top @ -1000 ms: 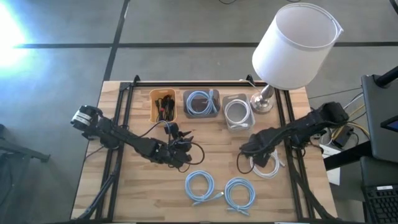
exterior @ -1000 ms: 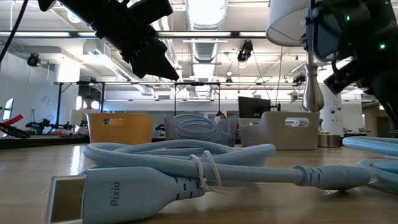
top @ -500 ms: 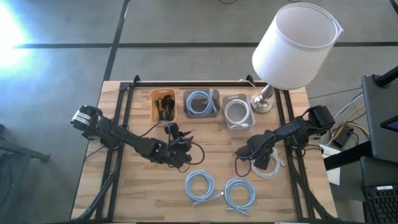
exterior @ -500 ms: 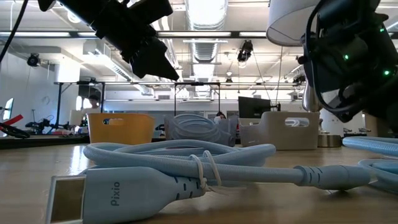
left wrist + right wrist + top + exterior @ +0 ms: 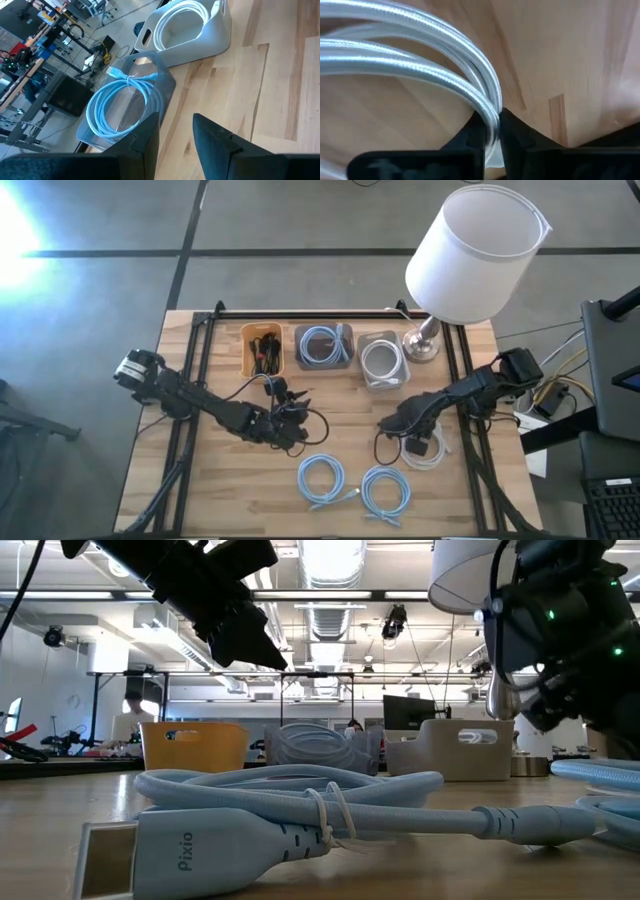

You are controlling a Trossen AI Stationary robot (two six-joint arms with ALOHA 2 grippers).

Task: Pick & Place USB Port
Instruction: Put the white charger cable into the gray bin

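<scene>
One white cable (image 5: 420,65), apparently coiled flat.

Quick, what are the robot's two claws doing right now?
Left gripper: open, holding nothing, hovering above the table.
Right gripper: shut on the white cable lying on the table.

My spot's a wooden table (image 5: 340,425) on grey concrete floor (image 5: 100,290), with a big white lamp (image 5: 478,252) at the back corner. Beyond it, open workshop: ceiling lights (image 5: 330,560), monitor (image 5: 408,712), someone seated far off (image 5: 130,715).
</scene>
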